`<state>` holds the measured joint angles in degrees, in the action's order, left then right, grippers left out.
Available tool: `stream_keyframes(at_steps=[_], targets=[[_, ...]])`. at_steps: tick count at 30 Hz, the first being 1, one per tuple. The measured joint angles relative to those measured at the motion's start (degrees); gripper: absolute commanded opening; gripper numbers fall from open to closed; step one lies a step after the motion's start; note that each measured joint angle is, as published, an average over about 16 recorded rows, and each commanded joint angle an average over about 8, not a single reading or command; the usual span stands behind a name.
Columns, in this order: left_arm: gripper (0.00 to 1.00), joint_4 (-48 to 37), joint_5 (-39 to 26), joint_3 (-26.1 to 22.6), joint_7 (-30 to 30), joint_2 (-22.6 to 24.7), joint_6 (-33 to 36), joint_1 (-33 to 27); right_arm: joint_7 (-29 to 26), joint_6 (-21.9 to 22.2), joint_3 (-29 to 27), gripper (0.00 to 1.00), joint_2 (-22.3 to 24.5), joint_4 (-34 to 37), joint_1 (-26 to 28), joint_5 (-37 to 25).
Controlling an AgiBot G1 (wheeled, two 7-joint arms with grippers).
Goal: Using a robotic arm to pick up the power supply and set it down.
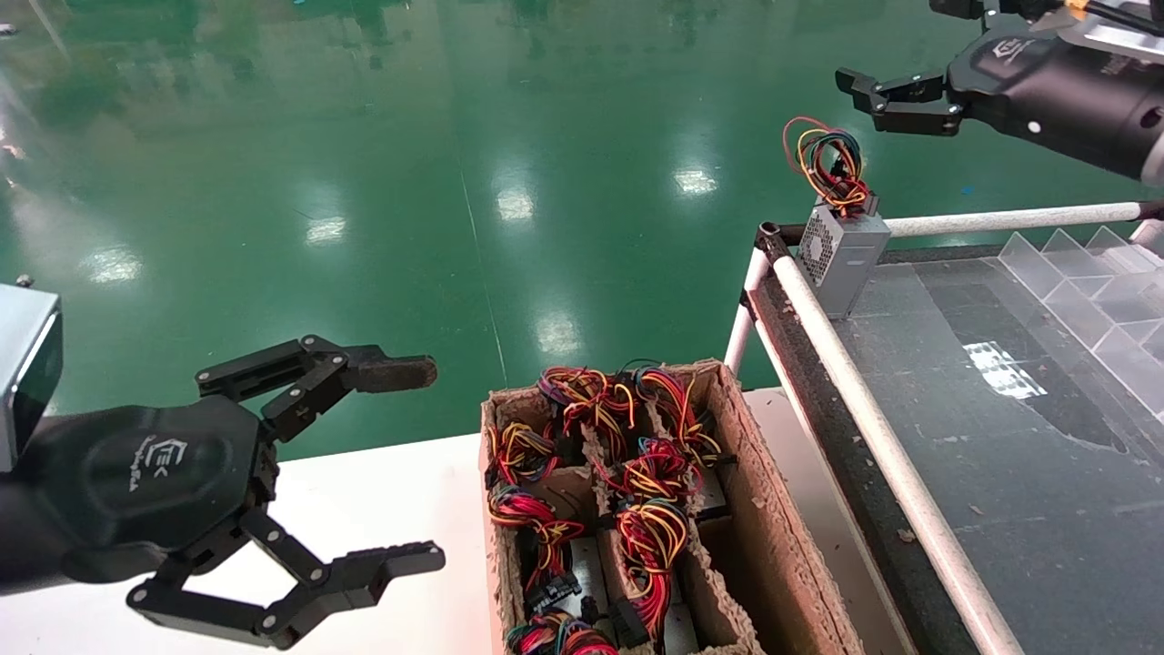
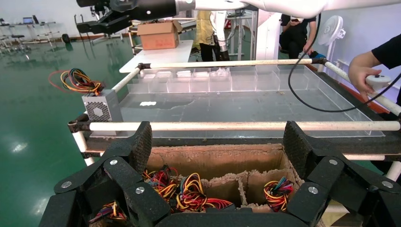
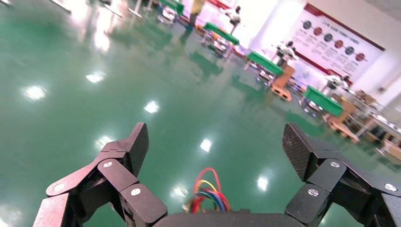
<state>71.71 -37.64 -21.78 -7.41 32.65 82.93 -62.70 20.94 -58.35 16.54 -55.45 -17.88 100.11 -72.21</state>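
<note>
The power supply (image 1: 841, 255), a small grey box with a perforated face, stands upright on the far left corner of the black-topped table (image 1: 1018, 473). Its coloured wire bundle (image 1: 826, 164) loops up from the top. The robotic arm (image 2: 265, 5) ends in my right gripper (image 1: 859, 95), which is open, empty, and hovering just above and beyond the wires. In the right wrist view only the wire loop (image 3: 208, 194) shows below the right gripper (image 3: 216, 144). In the left wrist view the power supply (image 2: 100, 108) sits by the rail corner. My left gripper (image 1: 436, 464) hangs open and empty beside the cardboard box.
A worn cardboard box (image 1: 773, 509) with dividers holds several coloured wire bundles, left of the table. White pipe rails (image 1: 873, 428) edge the table. Clear plastic dividers (image 1: 1091, 291) line its far side. A person's hand (image 2: 364, 75) holds a device at the table's other end.
</note>
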Motion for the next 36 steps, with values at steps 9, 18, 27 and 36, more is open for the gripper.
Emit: stream_keyframes(at_steps=[9,18,27,36], targets=[[1.00,0.0,0.0,0.0,0.0,0.0,0.0,0.0,-6.4,-5.5,-0.1,1.00,4.1,-11.2,-7.7,6.1],[1.00,0.0,0.0,0.0,0.0,0.0,0.0,0.0,-12.7,-11.0,-0.2,1.00,8.2,-22.3,-15.4,12.2],[1.00,0.0,0.0,0.0,0.0,0.0,0.0,0.0,-19.0,-16.4,-0.3,1.00,12.3,-33.5,-23.2,18.2],[1.00,0.0,0.0,0.0,0.0,0.0,0.0,0.0,-25.4,-21.9,-0.4,1.00,16.4,-44.6,-30.9,24.3]])
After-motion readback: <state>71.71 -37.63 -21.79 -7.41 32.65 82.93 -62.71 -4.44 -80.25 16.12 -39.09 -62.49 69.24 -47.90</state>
